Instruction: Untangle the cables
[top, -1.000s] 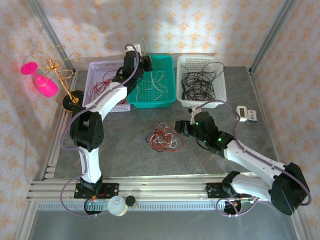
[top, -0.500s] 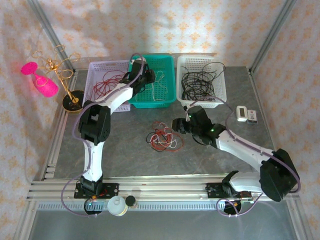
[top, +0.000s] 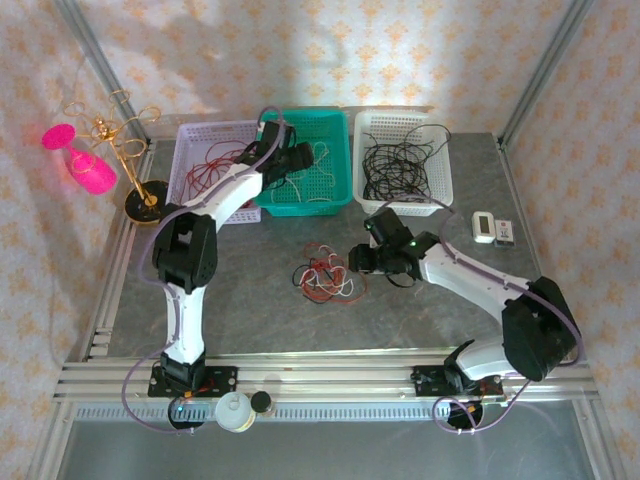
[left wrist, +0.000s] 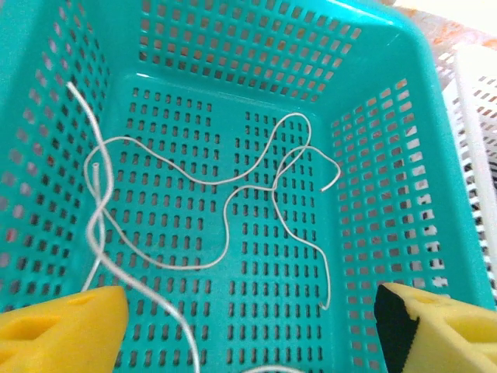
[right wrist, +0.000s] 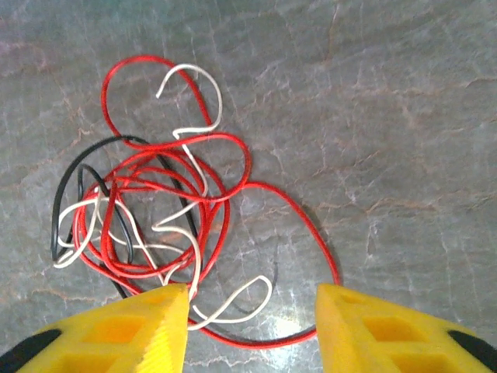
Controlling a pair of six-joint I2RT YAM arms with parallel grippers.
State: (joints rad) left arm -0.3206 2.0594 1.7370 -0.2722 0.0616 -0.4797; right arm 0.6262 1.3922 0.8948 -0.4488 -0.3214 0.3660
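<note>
A grey stone-patterned table [top: 250,320] carries two white robot arms, the left arm [top: 220,200] reaching to the far side and the right arm [top: 470,285] reaching toward the centre. Three baskets stand in a row at the far edge: a pale basket [top: 190,135] with red wires, a teal basket [top: 335,120] with white wire [left wrist: 233,180], and a white basket [top: 400,117] with black wires. A gold stand [top: 110,150] with a pink cup is at far left.

The cables [top: 325,278], a loose knot of red, white and black strands, lie on the bare table at its centre, in front of the teal basket.

The left gripper [top: 298,160] hangs over the teal basket, yellow fingers [left wrist: 70,330] spread wide and empty. The right gripper [top: 358,260] sits just beside the knot, its fingers [right wrist: 124,330] partly apart over the strands' near edge, clamping nothing.
</note>
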